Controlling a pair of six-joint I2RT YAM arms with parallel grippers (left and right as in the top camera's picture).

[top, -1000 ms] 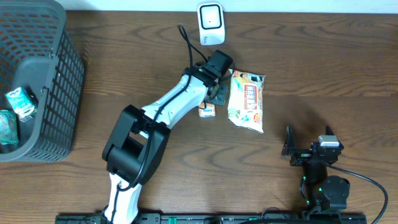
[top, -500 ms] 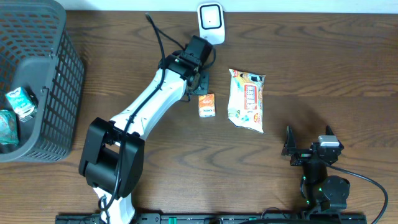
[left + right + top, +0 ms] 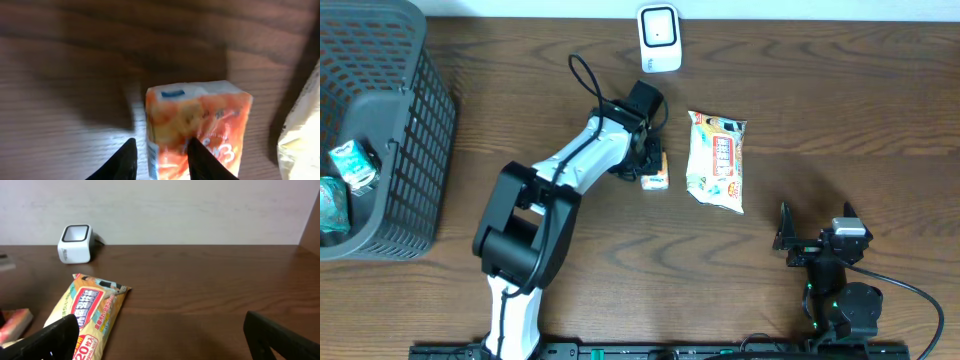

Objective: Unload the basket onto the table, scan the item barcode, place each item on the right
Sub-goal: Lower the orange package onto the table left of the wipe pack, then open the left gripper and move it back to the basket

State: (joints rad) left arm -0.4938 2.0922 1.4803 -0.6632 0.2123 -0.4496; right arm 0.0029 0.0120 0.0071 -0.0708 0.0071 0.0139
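Beside the snack bag, the left gripper is back down at the small orange carton after swinging empty toward the scanner. Fingers now apart, straddling the carton's near edge, apparently not clamped. Carton lies on the bench, probably unscanned. Right gripper parked, wide apart.

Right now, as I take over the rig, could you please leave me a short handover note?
Left claw: partly open, low over the orange carton, straddling one edge; no grip visible.
Right claw: wide open, empty, parked at the near right.
The carton lies on the table beside the snack packet; the white scanner stands at the far edge.
Done: left arm is at the carton.
Left to do: grasp it and show its barcode to the scanner.
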